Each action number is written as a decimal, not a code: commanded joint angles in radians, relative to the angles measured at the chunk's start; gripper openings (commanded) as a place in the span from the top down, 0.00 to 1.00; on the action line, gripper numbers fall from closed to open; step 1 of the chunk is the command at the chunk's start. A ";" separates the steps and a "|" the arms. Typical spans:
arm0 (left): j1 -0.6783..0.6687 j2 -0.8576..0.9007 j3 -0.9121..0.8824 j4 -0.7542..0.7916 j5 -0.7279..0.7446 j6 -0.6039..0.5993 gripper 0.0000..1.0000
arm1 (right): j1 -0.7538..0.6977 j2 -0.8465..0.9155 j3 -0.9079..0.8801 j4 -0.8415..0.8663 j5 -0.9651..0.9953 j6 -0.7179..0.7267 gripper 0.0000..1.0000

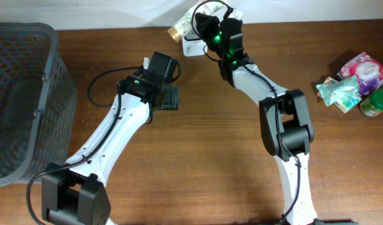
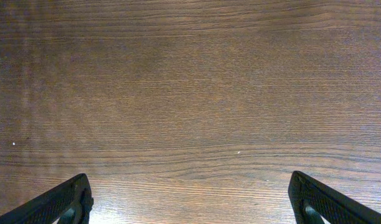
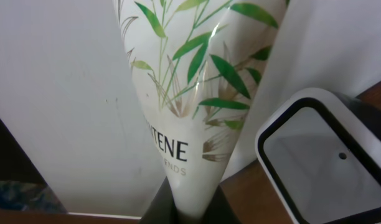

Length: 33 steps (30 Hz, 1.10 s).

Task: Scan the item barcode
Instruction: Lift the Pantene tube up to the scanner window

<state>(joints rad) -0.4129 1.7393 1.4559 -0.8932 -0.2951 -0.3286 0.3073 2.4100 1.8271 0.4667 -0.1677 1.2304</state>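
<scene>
Pinching Pantene tube, right claw beside scanner; left claw spread.

Left arm rises from the near-left base, angled inward, wrist facing down. Left gripper jaws spread wide. Right arm folds at the elbow, forearm stretched toward the far edge. Right gripper jaws clamped tight, green light glowing on the wrist.
</scene>
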 commanded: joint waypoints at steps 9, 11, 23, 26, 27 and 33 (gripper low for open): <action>-0.005 0.000 -0.002 0.001 0.004 0.008 0.01 | -0.066 0.039 0.101 0.047 0.060 -0.128 0.96; -0.005 0.000 -0.002 0.001 0.004 0.008 0.01 | -0.069 0.039 0.118 0.046 0.056 -0.126 0.96; -0.005 0.000 -0.002 0.001 0.004 0.008 0.01 | 0.014 0.070 0.164 0.039 0.056 -0.108 0.96; -0.005 0.000 -0.002 0.001 0.004 0.008 0.01 | -0.030 0.070 0.281 0.038 -0.090 -0.268 0.96; -0.005 0.000 -0.002 0.001 0.004 0.008 0.01 | -0.039 0.070 0.306 0.034 -0.116 -0.281 0.96; -0.005 0.000 -0.002 0.001 0.004 0.008 0.01 | -0.045 0.083 0.340 -0.248 -0.056 -0.280 0.96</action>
<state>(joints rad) -0.4129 1.7393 1.4559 -0.8932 -0.2951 -0.3290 0.2447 2.5053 2.1464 0.2848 -0.2493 0.9688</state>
